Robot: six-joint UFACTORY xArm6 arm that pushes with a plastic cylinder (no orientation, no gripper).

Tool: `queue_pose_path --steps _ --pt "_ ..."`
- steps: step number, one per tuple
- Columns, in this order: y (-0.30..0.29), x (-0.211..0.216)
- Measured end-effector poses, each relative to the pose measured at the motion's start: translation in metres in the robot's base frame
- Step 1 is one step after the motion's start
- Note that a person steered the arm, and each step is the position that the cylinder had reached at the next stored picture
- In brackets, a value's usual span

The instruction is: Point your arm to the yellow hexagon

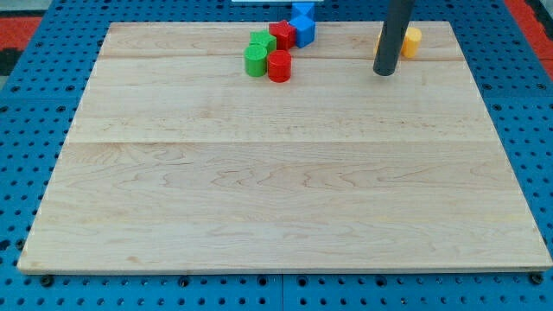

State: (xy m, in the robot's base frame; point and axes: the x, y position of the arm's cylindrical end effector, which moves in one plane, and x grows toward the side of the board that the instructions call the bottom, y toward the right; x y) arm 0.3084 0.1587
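Rod-shaped and dark, the tool had no jaws to open or clench and held nothing; my tip [384, 72] rested on the bench [285, 199] near the view's top right. Going from the view's left, well to the left of the tool sat a tight cluster: a green block [256, 61] with a second green block [263, 41] just behind it, a red cylinder [278, 66] touching the front green one, a red block [282, 34] behind that, and a blue block [302, 31] on the cluster's side nearest the tool, with another blue block [303, 9] beyond it at the bench's far edge, cut off by the view's top. None of these lay close to the tool. The yellow hexagon [412, 41] lay just behind the tool, toward the view's top, so the pointing move looked almost complete, needing at most a short nudge away. The rod covered most of the hexagon, so its six sides could not be counted, and whether the tip touched it could not be told. The green blocks' shapes were also hard to make out.
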Motion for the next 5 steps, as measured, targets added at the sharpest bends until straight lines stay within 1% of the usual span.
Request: queue_pose_path --steps 2,3,4,5 --pt "0.0 0.005" --pt "0.0 0.032" --pt "0.039 0.047" --pt "0.094 0.039"
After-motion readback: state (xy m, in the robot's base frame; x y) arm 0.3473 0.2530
